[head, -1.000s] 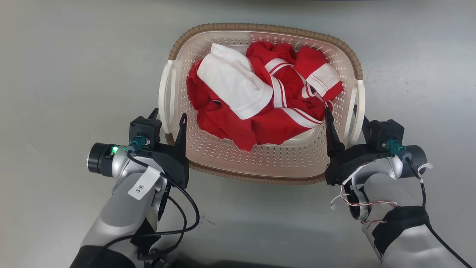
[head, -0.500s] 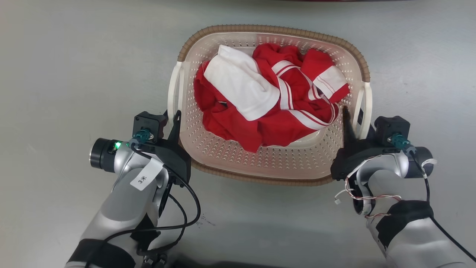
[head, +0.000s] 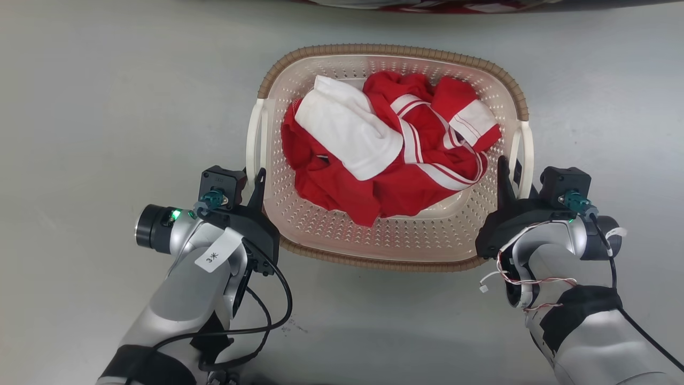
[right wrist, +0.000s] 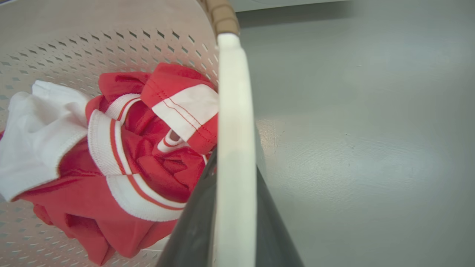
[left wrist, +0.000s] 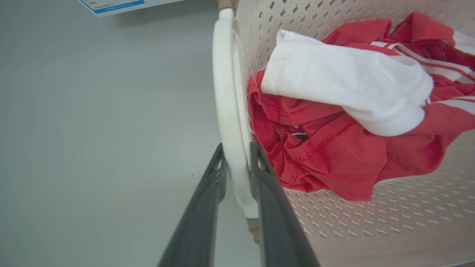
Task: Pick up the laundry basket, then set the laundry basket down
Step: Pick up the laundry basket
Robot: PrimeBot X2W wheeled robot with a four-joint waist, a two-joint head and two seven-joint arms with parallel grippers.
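the laundry basket (head: 395, 51) sits in the middle of the head view, over the grey floor (head: 107, 107), right in front of the robot and between its two arms. it is cream white with lots of little holes and a brown rim. i cannot tell if its bottom touches the floor or hangs just above it. inside it lies a heap of red clothes (head: 385, 184) with white stripes, and a white cloth (head: 347, 133) lies on top of the heap, more to the left side. the left claw (head: 253, 176) is at the left handle (head: 255, 133), near the end of the handle that is closer to the robot. in the left wrist view the left claw (left wrist: 238, 148) has one dark finger on each side of the white left handle (left wrist: 225, 92), pressed close against it, so it pinches the handle. the right claw (head: 514, 174) is at the right handle (head: 526, 144), also at the near end. in the right wrist view the right claw (right wrist: 233, 163) has its two dark fingers snug on both sides of the white right handle (right wrist: 235, 111), one finger inside the basket next to the red clothes and one outside over the floor. so each claw is closed on a handle, and both arms hold the basket by its two sides.
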